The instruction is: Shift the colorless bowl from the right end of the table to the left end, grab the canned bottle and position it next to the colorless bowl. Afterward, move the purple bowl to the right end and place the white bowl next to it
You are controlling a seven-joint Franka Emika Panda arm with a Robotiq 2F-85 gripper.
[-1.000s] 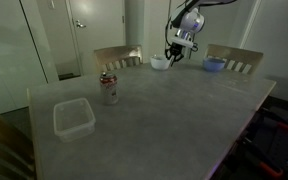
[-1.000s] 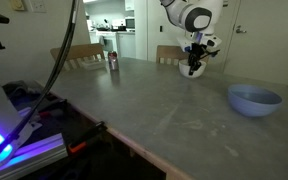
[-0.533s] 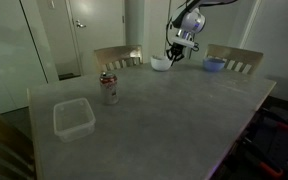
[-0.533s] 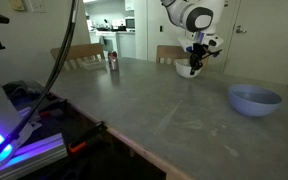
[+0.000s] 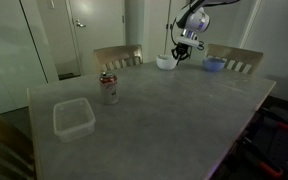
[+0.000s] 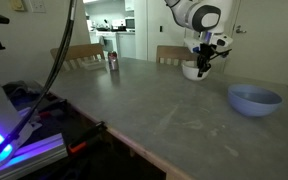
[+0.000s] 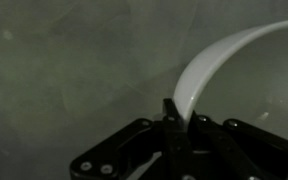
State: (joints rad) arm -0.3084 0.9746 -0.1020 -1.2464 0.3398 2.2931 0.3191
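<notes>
The table (image 5: 174, 125) spreads below my fingers (image 7: 170, 112). The colorless bowl (image 5: 72, 117) lies well apart from them, the purple bowl (image 6: 254, 98) nearer. My gripper (image 6: 201, 67) is pinched tight on the rim of the white bowl (image 7: 219, 65). The canned bottle (image 5: 108, 88) stands far off.

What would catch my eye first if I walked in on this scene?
Most likely the robot's gripper, pinched shut on the rim of the white bowl near the far edge of the grey table. After that, the purple bowl sits alone towards one end of the table. The silver can and the clear container stand near each other at the opposite end.
</notes>
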